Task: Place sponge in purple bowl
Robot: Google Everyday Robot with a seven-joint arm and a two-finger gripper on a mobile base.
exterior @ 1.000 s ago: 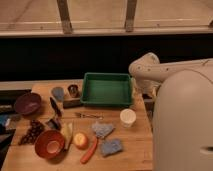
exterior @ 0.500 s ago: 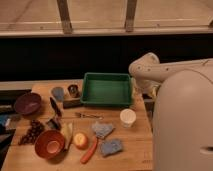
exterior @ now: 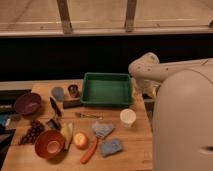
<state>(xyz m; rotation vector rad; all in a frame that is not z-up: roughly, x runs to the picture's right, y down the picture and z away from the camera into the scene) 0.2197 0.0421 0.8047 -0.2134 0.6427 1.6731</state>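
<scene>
The light-blue sponge [exterior: 111, 147] lies flat near the table's front edge, right of a carrot. At the far left of the wooden table [exterior: 137, 145] sits the purple bowl [exterior: 27, 103], with nothing in it that I can see. My white arm reaches in from the right and bends down by the green tray's right end. My gripper [exterior: 142, 93] hangs there, partly hidden behind the arm, open with nothing in it, well away from sponge and bowl.
A green tray [exterior: 106, 90] stands at the back centre. A white cup [exterior: 128, 117], a grey-blue cloth [exterior: 102, 129], a fork [exterior: 89, 115], an orange bowl [exterior: 49, 144], grapes [exterior: 32, 132], a banana [exterior: 67, 134], a round fruit [exterior: 80, 140], a carrot [exterior: 90, 150] and a can [exterior: 73, 90] crowd the table.
</scene>
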